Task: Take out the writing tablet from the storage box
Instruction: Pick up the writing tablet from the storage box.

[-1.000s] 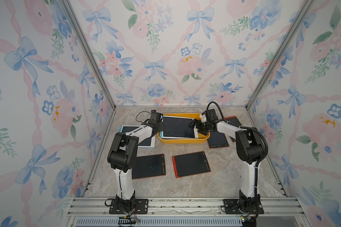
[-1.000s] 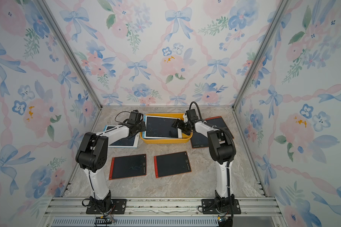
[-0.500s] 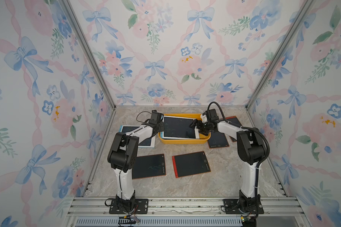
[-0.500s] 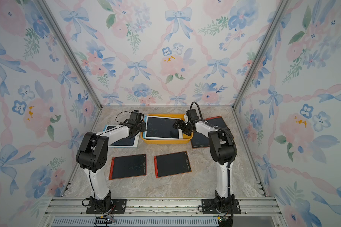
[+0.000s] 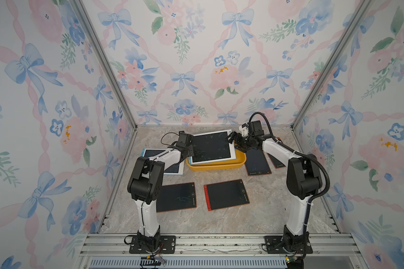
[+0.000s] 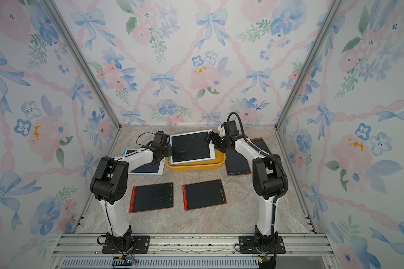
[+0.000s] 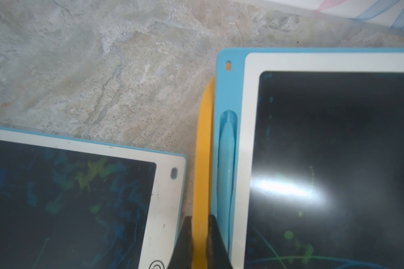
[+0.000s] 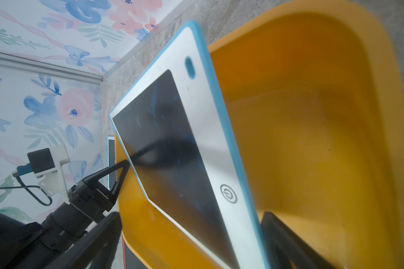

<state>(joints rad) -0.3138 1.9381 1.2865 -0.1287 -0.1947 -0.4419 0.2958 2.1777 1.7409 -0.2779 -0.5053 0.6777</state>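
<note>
**Item:** tablet, blue-white frame. It lies mid-frame in both top views, tilted across the box and overhanging its rim. Not yet out.

**Left gripper**: closed, pinching the box's yellow rim.

**Right gripper**: wide open, with a finger on either side of the tablet's edge. It grips nothing.

**Hazards:**
- The thin, slick edge may slip from a shallow pinch, and the tablet would drop back in.
- A lift may drag the box along if the rim hold gives.

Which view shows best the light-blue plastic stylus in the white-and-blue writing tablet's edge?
Left wrist view: the stylus shows close up, nearly whole. Both top views: too small to tell. Right wrist view: not shown.
</note>
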